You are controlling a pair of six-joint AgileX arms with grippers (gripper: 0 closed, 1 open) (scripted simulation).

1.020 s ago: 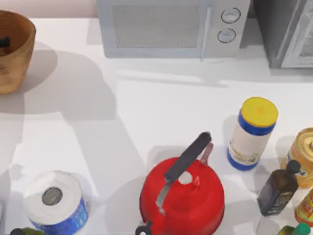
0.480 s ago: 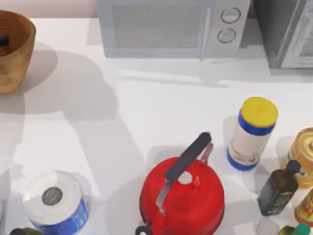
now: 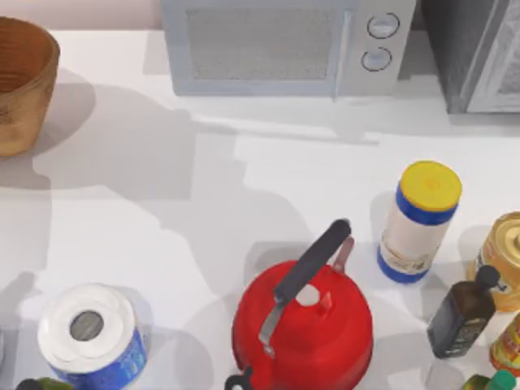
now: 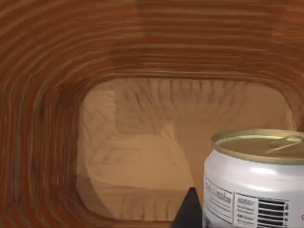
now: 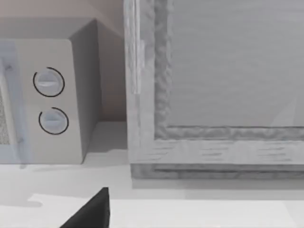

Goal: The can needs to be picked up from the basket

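The basket [image 3: 23, 81] sat at the table's [image 3: 244, 203] far left corner, a round wooden bowl with a thick rim; its inside [image 4: 57, 95] was ribbed orange-brown around a smooth tan floor. Within it lay the can [image 4: 254, 180], a short cylinder with a dull gold top and white printed side. A dark fingertip [image 4: 189, 211] of the left gripper showed just beside the can; whether it gripped anything could not be told.

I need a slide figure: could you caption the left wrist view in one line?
Left wrist view inside the ribbed basket: the can lies on its side, a dark left gripper fingertip close beside it.
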